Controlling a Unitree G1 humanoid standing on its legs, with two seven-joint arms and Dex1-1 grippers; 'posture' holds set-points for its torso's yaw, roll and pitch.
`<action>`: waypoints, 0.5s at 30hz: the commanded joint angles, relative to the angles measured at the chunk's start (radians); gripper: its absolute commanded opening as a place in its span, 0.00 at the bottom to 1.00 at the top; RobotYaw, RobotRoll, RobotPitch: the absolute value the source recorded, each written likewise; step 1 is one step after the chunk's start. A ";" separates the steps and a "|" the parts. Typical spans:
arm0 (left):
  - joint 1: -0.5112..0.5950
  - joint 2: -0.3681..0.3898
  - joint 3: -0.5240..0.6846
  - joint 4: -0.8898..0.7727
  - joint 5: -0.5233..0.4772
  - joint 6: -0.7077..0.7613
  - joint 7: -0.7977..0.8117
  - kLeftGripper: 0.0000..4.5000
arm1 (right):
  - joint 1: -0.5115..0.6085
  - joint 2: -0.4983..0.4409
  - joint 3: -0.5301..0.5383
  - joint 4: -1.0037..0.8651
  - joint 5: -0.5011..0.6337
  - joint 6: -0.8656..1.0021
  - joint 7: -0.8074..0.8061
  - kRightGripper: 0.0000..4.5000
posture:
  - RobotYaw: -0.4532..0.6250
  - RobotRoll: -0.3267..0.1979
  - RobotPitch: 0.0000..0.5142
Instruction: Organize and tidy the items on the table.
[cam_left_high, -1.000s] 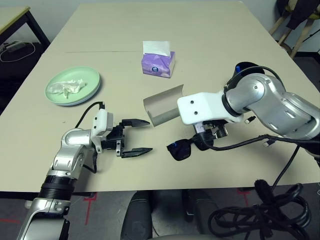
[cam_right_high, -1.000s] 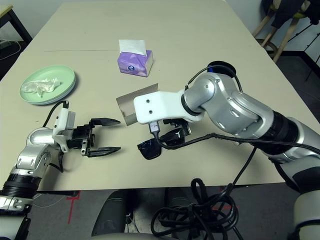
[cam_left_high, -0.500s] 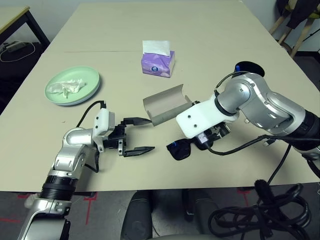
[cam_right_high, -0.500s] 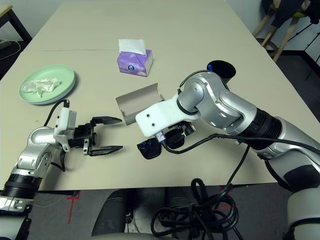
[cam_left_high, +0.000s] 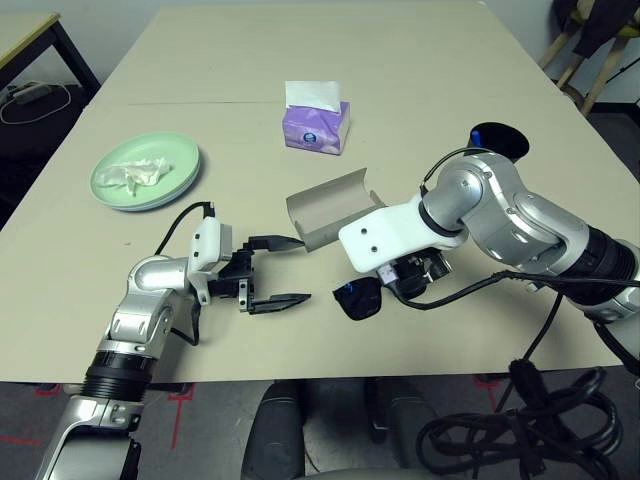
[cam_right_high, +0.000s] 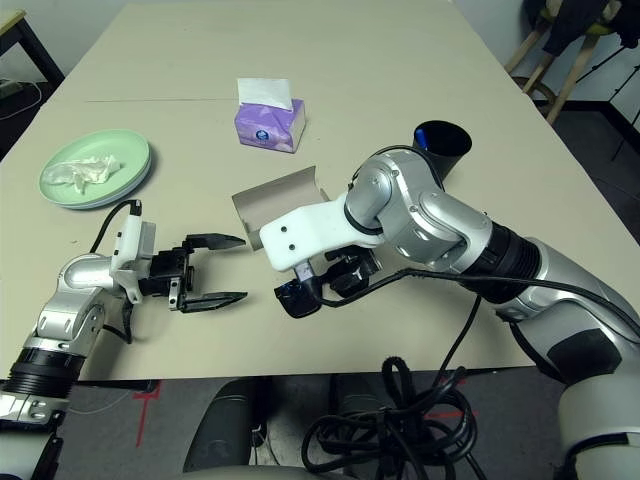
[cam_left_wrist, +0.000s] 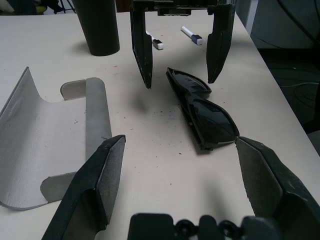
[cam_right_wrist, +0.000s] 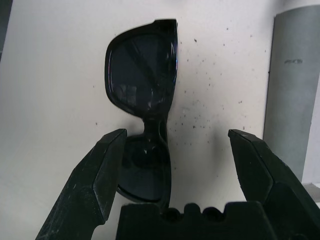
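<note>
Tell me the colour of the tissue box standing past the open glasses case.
The tissue box is purple, with white tissue sticking out; the left eye view shows it best.

Silver forearms (cam_left_high: 520, 215), white wrist housings (cam_left_high: 385, 232) with small dark screws — black cables (cam_left_high: 500, 280) trailing, black fingers (cam_left_wrist: 107, 175).

Folded black sunglasses (cam_left_wrist: 202, 112) lie flat beside the open grey case (cam_left_wrist: 47, 145).

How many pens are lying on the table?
2 visible, seen from the left wrist view: one pen and another pen lie on the table beyond the black sunglasses, near the black cup. The right arm may hide more.
</note>
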 joint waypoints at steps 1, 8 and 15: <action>0.003 0.005 -0.018 -0.027 0.016 -0.008 -0.003 0.99 | 0.018 0.008 0.036 0.013 -0.032 0.005 0.009 1.00 | 0.51 0.62 0.34; 0.006 0.005 -0.019 -0.027 0.019 -0.011 -0.001 0.99 | 0.000 0.040 0.048 0.043 -0.057 0.012 0.021 1.00 | 0.51 0.62 0.34; 0.005 0.004 -0.019 -0.023 0.022 -0.016 0.002 0.99 | -0.012 0.060 0.052 0.068 -0.092 0.003 0.035 1.00 | 0.51 0.62 0.33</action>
